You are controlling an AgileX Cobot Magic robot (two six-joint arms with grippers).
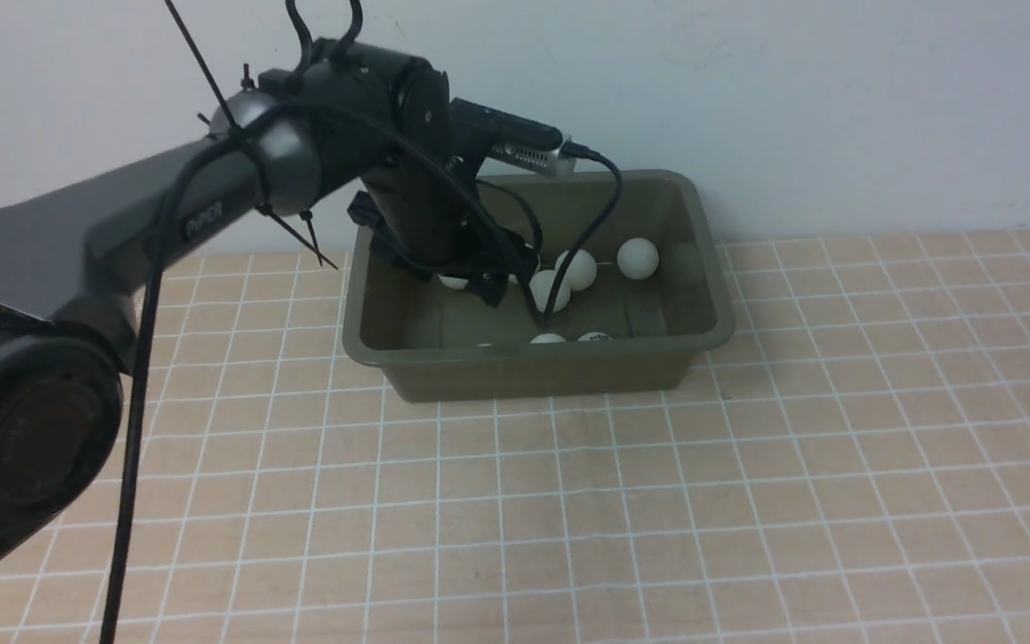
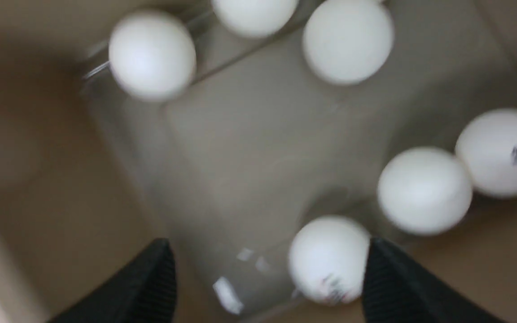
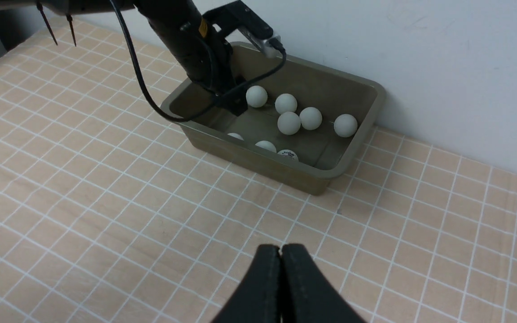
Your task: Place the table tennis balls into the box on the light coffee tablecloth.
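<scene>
The olive-grey box [image 1: 703, 335] stands on the light coffee tablecloth [image 1: 658, 501] by the back wall. Several white table tennis balls [image 1: 637, 258] lie inside it, also shown in the right wrist view [image 3: 289, 123]. My left gripper [image 1: 486, 291] reaches down into the box's left part. In the left wrist view it is open [image 2: 267, 244], jaws wide apart well above the box floor [image 2: 249, 152]. A logo-printed ball [image 2: 328, 260] lies below them, touching neither finger [image 2: 388, 282]; the other balls [image 2: 424, 190] are blurred. My right gripper [image 3: 281, 251] is shut and empty high above the cloth, well away from the box.
The white wall [image 1: 837, 107] rises right behind the box. The left arm's black cables [image 1: 135, 429] hang over the cloth's left side and loop into the box. No ball shows on the cloth outside the box.
</scene>
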